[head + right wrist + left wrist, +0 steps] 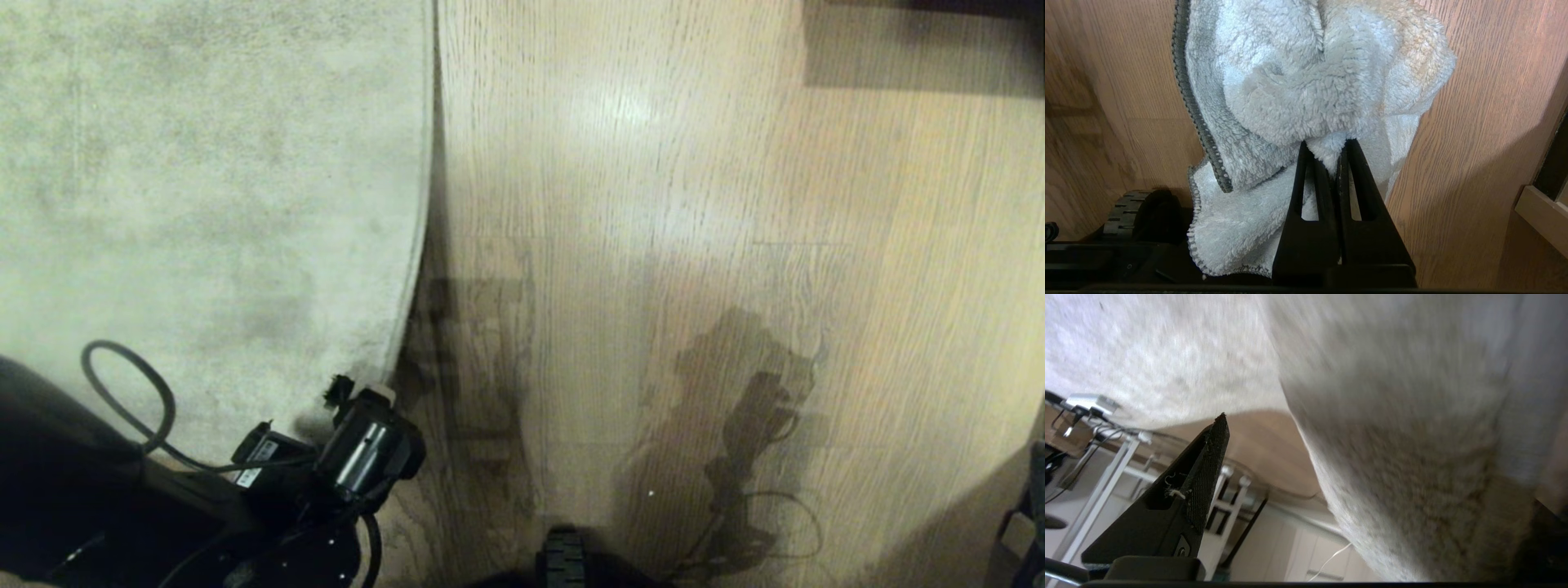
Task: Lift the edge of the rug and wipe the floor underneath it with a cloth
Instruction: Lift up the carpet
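The mottled grey-beige rug fills the left of the head view, and its rug edge point(424, 245) runs down beside the oak-grain floor point(653, 245). My left gripper point(359, 396) sits low at the rug edge near its front end, open. In the left wrist view point(1380, 465) one black finger point(1208, 473) stands clear of the rug pile point(1412, 477), which hides the other side. My right gripper point(1325, 143) is out of the head view. It is shut on the pale blue-white cloth point(1298, 81), which hangs bunched over the floor point(1486, 122).
A black cable loop point(131, 392) from my left arm lies over the rug. My base's wheel point(563, 559) shows at the front. Dark furniture point(922, 41) stands at the far right, and a cabinet edge point(1541, 212) is near the right gripper. White frame legs point(1098, 477) stand beyond the rug.
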You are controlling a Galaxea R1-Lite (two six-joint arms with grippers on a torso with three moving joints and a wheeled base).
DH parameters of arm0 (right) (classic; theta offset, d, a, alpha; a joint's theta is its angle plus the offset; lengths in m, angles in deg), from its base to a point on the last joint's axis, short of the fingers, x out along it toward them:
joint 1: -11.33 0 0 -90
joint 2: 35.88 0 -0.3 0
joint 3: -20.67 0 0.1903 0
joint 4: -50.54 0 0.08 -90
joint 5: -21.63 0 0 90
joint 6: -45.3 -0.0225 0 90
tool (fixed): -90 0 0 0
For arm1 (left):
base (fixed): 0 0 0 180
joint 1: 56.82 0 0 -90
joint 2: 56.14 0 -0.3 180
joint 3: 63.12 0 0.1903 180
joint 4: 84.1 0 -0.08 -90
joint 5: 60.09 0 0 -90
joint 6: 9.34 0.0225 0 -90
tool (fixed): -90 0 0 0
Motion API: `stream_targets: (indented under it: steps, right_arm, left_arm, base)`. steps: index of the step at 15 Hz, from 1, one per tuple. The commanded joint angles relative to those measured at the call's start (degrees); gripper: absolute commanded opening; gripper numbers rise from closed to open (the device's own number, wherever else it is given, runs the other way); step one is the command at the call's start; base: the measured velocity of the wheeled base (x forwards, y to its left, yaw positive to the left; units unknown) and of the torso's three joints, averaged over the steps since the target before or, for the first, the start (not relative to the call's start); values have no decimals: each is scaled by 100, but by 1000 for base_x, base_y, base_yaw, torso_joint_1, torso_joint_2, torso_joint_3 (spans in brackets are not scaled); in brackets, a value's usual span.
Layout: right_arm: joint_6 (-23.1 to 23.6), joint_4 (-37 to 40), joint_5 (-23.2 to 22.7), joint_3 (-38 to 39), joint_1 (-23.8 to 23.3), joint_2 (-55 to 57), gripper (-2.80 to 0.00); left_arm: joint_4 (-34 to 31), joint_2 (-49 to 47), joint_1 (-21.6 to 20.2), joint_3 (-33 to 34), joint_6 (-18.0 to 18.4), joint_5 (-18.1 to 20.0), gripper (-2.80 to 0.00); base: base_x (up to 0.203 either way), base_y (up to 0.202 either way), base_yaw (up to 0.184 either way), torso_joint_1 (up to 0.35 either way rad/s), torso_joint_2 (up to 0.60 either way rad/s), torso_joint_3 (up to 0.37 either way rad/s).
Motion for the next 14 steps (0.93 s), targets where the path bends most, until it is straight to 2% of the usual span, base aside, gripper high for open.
stream_targets:
  steps: [1, 10, 11, 12, 14]
  right_arm:
    - [0, 0, -6, 0, 1, 0, -280]
    - [0, 0, -10, 0, 1, 0, -280]
    - [0, -1, -2, 0, 1, 1, -280]
    - [0, 0, -3, 0, 1, 5, -280]
    - [0, 0, -11, 0, 1, 3, -280]
  left_arm:
    - [54, 92, -51, 227, -1, -30, 0]
    - [1057, 117, -105, 487, -11, -126, 0]
    - [1176, 90, -104, 544, -9, -109, -43]
    - [1239, 25, -104, 564, -17, -86, -280]
    - [1429, -71, -107, 587, -20, -53, -280]
  base:
    - [0, 0, 0, 0, 0, 0]
    - [0, 0, 0, 0, 0, 0]
    - [0, 0, 0, 0, 0, 0]
    - [0, 0, 0, 0, 0, 0]
    - [0, 0, 0, 0, 0, 0]
